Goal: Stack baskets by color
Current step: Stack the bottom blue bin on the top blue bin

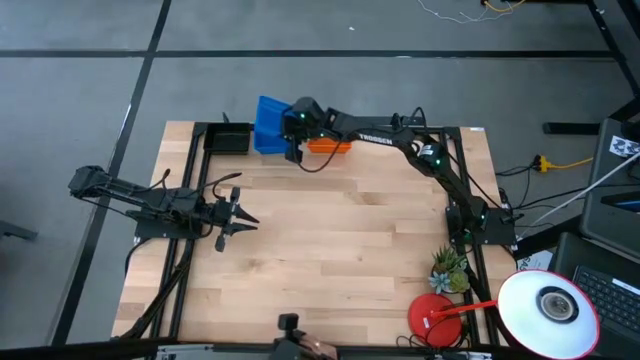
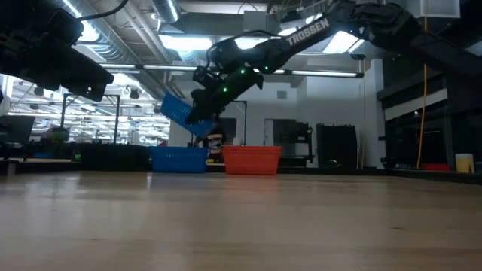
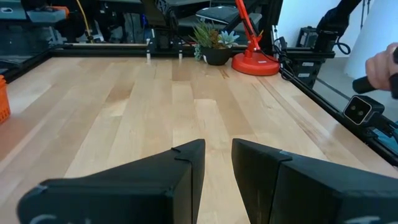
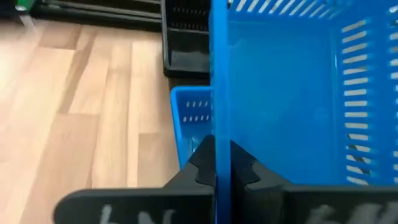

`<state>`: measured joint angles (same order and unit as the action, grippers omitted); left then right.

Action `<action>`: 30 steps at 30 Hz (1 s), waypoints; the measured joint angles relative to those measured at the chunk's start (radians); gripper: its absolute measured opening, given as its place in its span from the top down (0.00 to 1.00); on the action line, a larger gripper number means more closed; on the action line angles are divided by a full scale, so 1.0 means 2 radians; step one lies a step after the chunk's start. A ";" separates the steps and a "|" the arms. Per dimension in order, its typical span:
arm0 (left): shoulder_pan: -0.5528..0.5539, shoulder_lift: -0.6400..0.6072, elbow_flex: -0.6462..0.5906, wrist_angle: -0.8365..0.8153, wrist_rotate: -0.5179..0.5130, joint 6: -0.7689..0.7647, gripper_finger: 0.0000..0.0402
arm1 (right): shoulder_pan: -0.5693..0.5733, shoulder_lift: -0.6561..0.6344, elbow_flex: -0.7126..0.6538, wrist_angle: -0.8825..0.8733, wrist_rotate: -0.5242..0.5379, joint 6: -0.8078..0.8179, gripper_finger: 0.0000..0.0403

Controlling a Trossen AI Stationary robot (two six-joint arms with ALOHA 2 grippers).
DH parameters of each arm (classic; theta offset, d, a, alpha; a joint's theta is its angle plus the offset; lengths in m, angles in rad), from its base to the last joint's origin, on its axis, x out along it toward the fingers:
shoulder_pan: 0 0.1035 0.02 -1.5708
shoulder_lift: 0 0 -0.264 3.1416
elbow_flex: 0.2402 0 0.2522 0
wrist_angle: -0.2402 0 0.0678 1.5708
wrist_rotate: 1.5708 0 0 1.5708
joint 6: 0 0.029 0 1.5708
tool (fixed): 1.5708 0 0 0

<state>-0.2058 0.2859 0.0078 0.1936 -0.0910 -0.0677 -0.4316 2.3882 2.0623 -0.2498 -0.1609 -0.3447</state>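
My right gripper (image 1: 293,135) reaches to the table's far edge and is shut on a bright blue basket (image 1: 268,124), which hangs tilted in the air (image 2: 181,113). Below it another blue basket (image 2: 179,159) stands on the table, with an orange basket (image 2: 251,159) to its right and a black basket (image 1: 230,138) to its left. My left gripper (image 1: 250,215) waits open over the table's left middle, level, touching nothing. My right gripper pinches one slotted wall of the blue basket at its rim (image 4: 221,127), one finger inside the basket and one outside. The fingers slant downward from the table's right side. The basket is lifted clear and tilted, above the blue basket on the table (image 4: 189,115).
A red round lamp base (image 1: 432,316) and a small potted plant (image 1: 450,270) stand at the near right corner. A dark frame (image 1: 195,160) runs along the table's sides. Bare wood (image 1: 340,240) fills the middle. A person's hand (image 3: 382,62) shows beyond the table's edge.
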 joint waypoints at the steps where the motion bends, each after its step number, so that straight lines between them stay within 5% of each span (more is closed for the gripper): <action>1: 0.000 0.000 0.000 0.000 0.000 0.000 0.82 | 0.000 -0.001 -0.007 0.007 0.004 0.000 1.00; 12: 0.000 0.000 0.000 0.000 0.000 0.000 0.82 | 0.000 0.000 -0.013 -0.001 0.009 0.000 0.98; 24: 0.000 0.000 0.000 0.000 0.000 0.000 0.82 | 0.000 0.000 -0.013 -0.006 0.001 -0.021 0.74; 30: 0.000 0.000 0.000 0.000 0.000 0.000 0.82 | 0.000 0.000 -0.013 0.008 0.024 -0.025 0.71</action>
<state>-0.2058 0.2857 0.0078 0.1944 -0.0914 -0.0677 -0.4313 2.3875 2.0354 -0.2340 -0.1122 -0.3944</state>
